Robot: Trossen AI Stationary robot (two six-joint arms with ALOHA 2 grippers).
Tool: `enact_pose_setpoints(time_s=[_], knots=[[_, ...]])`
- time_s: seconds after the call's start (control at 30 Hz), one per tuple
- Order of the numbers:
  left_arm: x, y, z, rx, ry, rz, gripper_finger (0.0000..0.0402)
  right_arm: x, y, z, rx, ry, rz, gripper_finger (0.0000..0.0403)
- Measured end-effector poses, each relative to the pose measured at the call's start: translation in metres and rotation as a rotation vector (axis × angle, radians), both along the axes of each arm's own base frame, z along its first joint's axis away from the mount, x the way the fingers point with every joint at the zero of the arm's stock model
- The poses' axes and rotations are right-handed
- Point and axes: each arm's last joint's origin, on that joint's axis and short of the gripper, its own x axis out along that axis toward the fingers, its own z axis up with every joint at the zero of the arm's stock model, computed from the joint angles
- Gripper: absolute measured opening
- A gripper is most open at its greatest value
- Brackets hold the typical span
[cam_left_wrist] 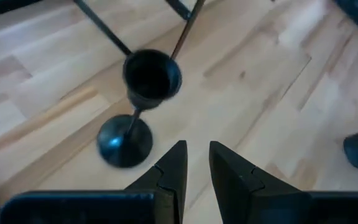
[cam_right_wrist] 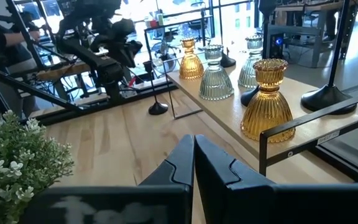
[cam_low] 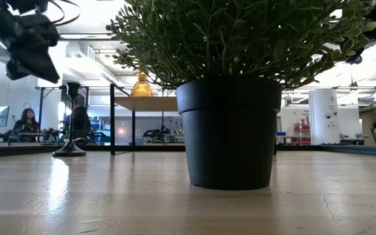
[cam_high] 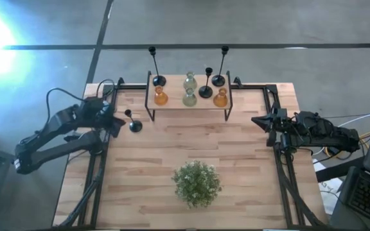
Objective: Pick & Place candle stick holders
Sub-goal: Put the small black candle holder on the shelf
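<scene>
A short black holder (cam_high: pixel 133 123) stands upright on its round base on the table, just left of the shelf; it also shows in the left wrist view (cam_left_wrist: pixel 135 106) and the low view (cam_low: pixel 69 124). My left gripper (cam_high: pixel 116 122) hangs above the table just left of this holder, empty, with a narrow gap between its fingers (cam_left_wrist: pixel 197 165). On the shelf (cam_high: pixel 188 106) stand two tall black holders (cam_high: pixel 155 67) (cam_high: pixel 222 64), a short black one (cam_high: pixel 206 85), two amber glass ones (cam_high: pixel 161 97) (cam_high: pixel 220 98) and two pale green ones (cam_high: pixel 189 81) (cam_high: pixel 189 98). My right gripper (cam_high: pixel 260 120) is shut and empty at the right edge.
A bushy green plant (cam_high: pixel 197 183) in a black pot (cam_low: pixel 230 130) stands in the near middle of the table. The shelf's black metal legs (cam_high: pixel 149 114) stand close to the short holder. People sit in the room behind (cam_low: pixel 26 121).
</scene>
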Motion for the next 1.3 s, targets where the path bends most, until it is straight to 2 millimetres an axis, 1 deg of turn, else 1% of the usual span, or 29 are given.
enact_pose_setpoints(time_s=[0.13, 0.27, 0.37, 0.47, 0.57, 0.63, 0.7, 0.77, 0.8, 0.97, 1.07, 1.2, 1.3], knots=[[0.004, 0.005, -0.009, 0.023, 0.033, 0.048, 0.0071, 0.0, 0.0, 0.0, 0.0, 0.0, 0.0, 0.0009], [0.005, 0.006, -0.022, 0.008, 0.064, 0.091, 0.0071, 0.0, 0.0, 0.0, 0.0, 0.0, 0.0, 0.0009], [0.007, 0.008, -0.024, -0.004, 0.041, 0.157, 0.0068, 0.0, 0.0, 0.0, 0.0, 0.0, 0.0, 0.0009], [0.008, 0.007, -0.033, 0.002, 0.058, 0.175, 0.0059, 0.0, 0.0, 0.0, 0.0, 0.0, 0.0, 0.0009], [0.013, 0.005, -0.039, -0.018, 0.03, 0.195, 0.0047, 0.0, 0.0, 0.0, 0.0, 0.0, 0.0, 0.0009], [0.018, 0.002, -0.043, -0.026, 0.004, 0.167, 0.0038, 0.0, 0.0, 0.0, 0.0, 0.0, 0.0, 0.0009], [0.02, -0.002, -0.047, 0.001, 0.02, 0.143, 0.0031, 0.0, 0.0, 0.0, 0.0, 0.0, 0.0, 0.0009], [0.02, -0.005, -0.052, 0.028, 0.046, 0.161, 0.0026, 0.0, 0.0, 0.0, 0.0, 0.0, 0.0, 0.0009], [0.022, -0.005, -0.052, 0.05, 0.034, 0.166, 0.0024, 0.0, 0.0, 0.0, 0.0, 0.0, 0.001, 0.0009], [0.025, -0.006, -0.059, 0.144, 0.027, 0.263, 0.0025, 0.0, 0.0, 0.0, 0.0, 0.0, 0.0, 0.0009], [0.027, -0.006, -0.071, 0.151, 0.038, 0.255, 0.0025, 0.0, 0.0, 0.0, 0.0, 0.0, 0.001, 0.0009], [0.03, -0.007, -0.087, 0.107, 0.014, 0.208, 0.0024, 0.0, 0.0, 0.0, 0.0, 0.0, 0.001, 0.0009], [0.031, -0.007, -0.093, 0.111, -0.002, 0.19, 0.003, 0.0, 0.0, 0.0, 0.0, 0.0, 0.001, 0.0009]])
